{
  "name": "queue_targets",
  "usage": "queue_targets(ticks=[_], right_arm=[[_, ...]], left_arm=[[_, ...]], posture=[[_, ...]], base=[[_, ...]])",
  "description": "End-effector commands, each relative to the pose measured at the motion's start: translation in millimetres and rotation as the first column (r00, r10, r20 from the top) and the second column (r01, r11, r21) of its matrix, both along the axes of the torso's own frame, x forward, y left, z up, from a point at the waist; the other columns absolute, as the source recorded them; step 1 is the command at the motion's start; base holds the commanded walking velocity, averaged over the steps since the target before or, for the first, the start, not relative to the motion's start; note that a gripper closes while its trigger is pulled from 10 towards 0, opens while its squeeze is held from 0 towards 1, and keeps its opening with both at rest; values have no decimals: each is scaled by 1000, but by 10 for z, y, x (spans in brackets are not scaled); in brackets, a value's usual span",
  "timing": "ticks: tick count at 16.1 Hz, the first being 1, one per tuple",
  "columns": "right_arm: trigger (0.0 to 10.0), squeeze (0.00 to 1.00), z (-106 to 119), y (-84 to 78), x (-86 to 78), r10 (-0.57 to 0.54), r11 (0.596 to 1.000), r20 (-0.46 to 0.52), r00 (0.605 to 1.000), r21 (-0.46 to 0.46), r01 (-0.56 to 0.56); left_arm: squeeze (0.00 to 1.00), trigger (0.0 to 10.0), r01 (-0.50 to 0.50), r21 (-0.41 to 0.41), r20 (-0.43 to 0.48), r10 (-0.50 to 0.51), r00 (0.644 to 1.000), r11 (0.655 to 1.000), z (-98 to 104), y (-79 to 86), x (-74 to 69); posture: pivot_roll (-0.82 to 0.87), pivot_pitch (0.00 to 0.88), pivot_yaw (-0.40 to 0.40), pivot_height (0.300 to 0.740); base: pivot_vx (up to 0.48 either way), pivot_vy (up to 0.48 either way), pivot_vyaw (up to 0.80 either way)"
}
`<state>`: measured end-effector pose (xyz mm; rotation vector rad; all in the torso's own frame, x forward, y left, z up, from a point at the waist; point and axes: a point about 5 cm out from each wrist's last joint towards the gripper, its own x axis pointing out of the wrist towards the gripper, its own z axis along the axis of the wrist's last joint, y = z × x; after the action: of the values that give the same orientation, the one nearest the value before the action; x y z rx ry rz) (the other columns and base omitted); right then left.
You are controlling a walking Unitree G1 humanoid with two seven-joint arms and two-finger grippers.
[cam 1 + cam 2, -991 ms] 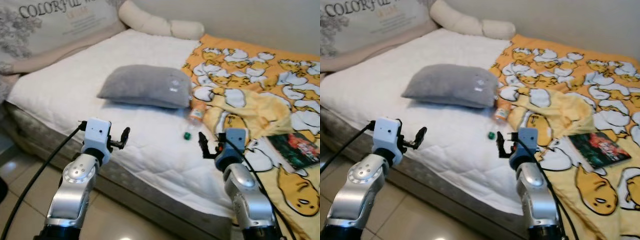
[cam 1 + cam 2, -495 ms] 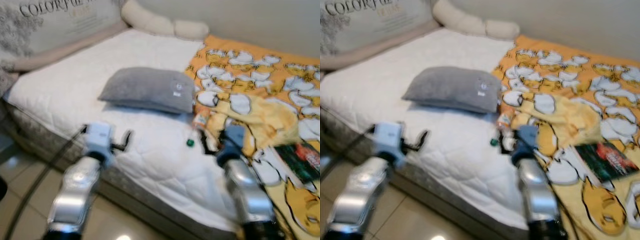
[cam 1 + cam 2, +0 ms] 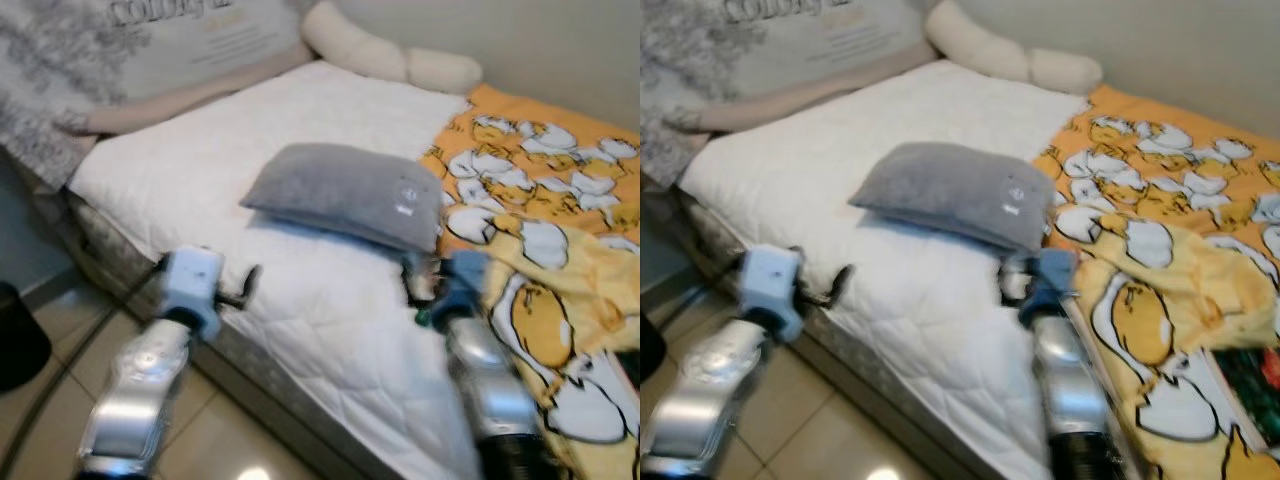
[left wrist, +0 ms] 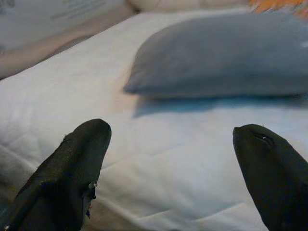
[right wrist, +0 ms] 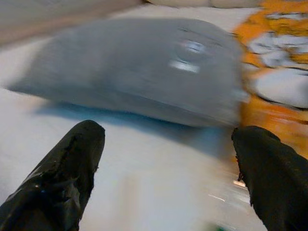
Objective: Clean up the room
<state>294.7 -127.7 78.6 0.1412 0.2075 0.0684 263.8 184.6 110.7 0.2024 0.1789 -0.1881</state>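
Two grippers are raised over the near edge of the bed (image 3: 330,330), both with their black fingers spread wide and nothing between them. The likely step is an approach toward the clutter beside the grey pillow (image 3: 345,192), and to do it well the robot should settle its stance first, since the head views are smeared with motion, then bring one arm in low along the white mattress so the fingers straddle the target instead of nudging it under the pillow or into the blanket folds. The right gripper (image 3: 424,288) hangs just short of the pillow's near right corner, with the yellow egg-print blanket (image 3: 560,300) on its outer side; a small green object (image 3: 423,318) sits right below its fingers, too blurred to identify. In the right wrist view the pillow lies straight ahead past the fingertips (image 5: 77,149), with the orange blanket edge beyond the far finger. The left gripper (image 3: 248,283) is held farther out at the mattress edge, the pillow ahead and toward its inner side, well apart from it, with bare quilting between.
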Motion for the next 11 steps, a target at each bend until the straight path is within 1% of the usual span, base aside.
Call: queue_targets(ticks=[1, 4, 6, 7, 8, 9, 11], right_arm=[[10000, 1000, -13, -172, -3, -55, 998, -2, 998, -28, 55], [10000, 1000, 23, -204, 39, -73, 996, 10, 997, -44, 73], [10000, 1000, 44, -239, 93, -103, 992, 9, 995, -68, 104], [10000, 1000, 38, -283, 155, -145, 986, -4, 989, -90, 144], [10000, 1000, 31, -311, 204, -176, 981, -15, 984, -81, 175], [10000, 1000, 21, -367, 306, -230, 971, -35, 972, -77, 227], [10000, 1000, 32, -442, 470, -302, 951, -78, 950, -91, 295]], left_arm=[[0, 10000, 39, -16, 16, -38, 999, 999, 47, -105, 31], [0, 10000, 66, -17, 2, -66, 998, 998, 33, -158, 47], [0, 10000, 97, -12, -18, -97, 995, 995, 11, -186, 30], [0, 10000, 127, 0, -40, -127, 991, 992, -13, -192, 3], [0, 10000, 156, 8, -60, -155, 986, 988, -30, -192, -17], [0, 10000, 236, 27, -94, -232, 968, 972, -39, -192, -59], [0, 10000, 355, 35, -133, -347, 928, 934, 3, -168, -117]], posture=[[56, 0, -13, 740], [56, 0, -14, 740], [60, 0, -15, 740], [66, 0, -16, 740], [76, 0, -17, 740], [91, 0, -18, 740], [109, 0, -14, 740]], base=[[307, 0, 0], [286, 0, 0], [0, 0, 0], [0, 0, 0], [0, 0, 0], [0, 0, 0], [0, 0, 0]])
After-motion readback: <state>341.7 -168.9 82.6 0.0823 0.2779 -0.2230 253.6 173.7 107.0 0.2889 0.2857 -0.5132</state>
